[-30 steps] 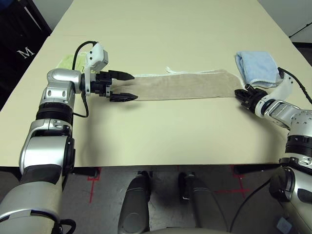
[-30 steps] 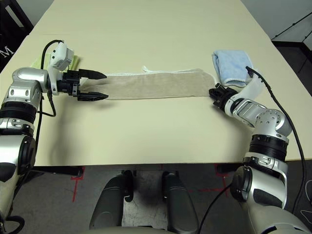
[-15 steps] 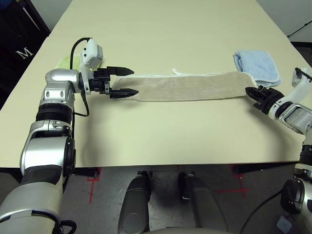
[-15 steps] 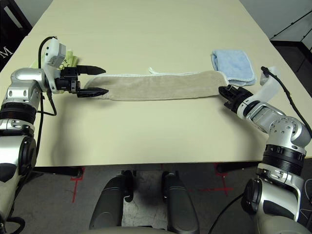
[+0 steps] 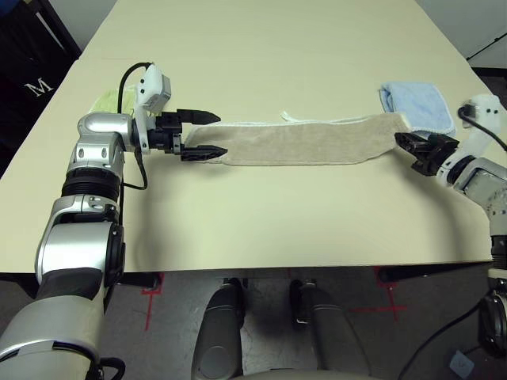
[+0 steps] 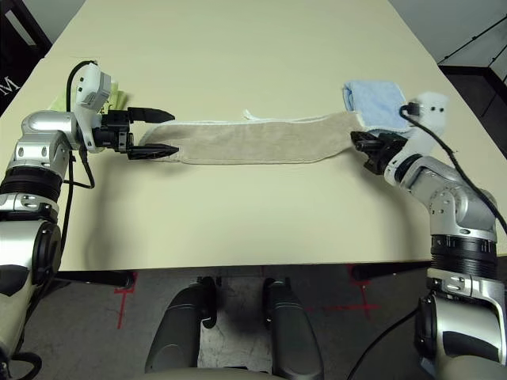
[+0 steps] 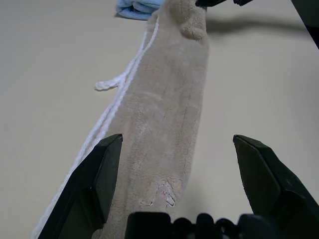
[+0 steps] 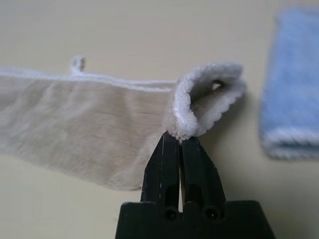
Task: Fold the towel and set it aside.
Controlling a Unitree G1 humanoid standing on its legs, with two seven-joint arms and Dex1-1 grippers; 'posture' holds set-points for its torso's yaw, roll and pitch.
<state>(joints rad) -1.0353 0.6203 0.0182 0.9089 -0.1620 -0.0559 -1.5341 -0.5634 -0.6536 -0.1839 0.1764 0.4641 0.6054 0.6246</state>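
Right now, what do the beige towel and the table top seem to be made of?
The beige towel: apparently soft terry cloth, matte, with fuzzy pile and white stitched edging. The table top: a smooth, hard cream surface, perhaps laminate; no grain or texture shows.

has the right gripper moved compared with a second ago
Yes. The right gripper, fingers shut on the beige towel end, has shifted upward, lifting that end of the towel.
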